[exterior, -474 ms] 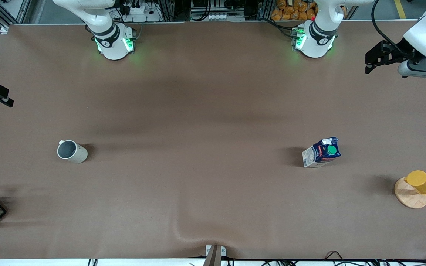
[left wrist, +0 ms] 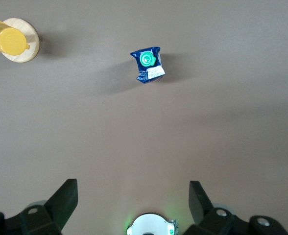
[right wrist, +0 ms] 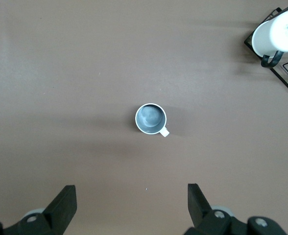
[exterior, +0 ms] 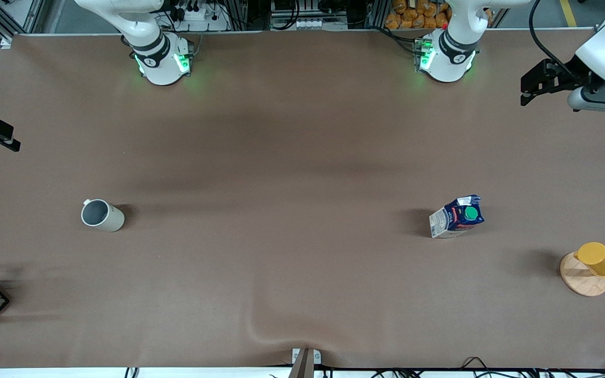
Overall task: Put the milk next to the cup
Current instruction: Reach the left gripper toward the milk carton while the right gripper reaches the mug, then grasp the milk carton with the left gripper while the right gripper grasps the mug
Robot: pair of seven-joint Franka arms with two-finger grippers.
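Black left tool [left wrist: 131, 205] hangs wide apart, holding nothing.

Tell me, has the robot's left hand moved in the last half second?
No. The left hand has stayed in place, while the milk sits untouched.

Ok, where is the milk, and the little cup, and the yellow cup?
milk [exterior: 457, 216]: front view, on the blue side of the carton by the green cap.
cup [exterior: 102, 215]: front view, on its beige outer wall and rim.
yellow cup [exterior: 599, 259]: front view, on its yellow side, over the wooden coaster.
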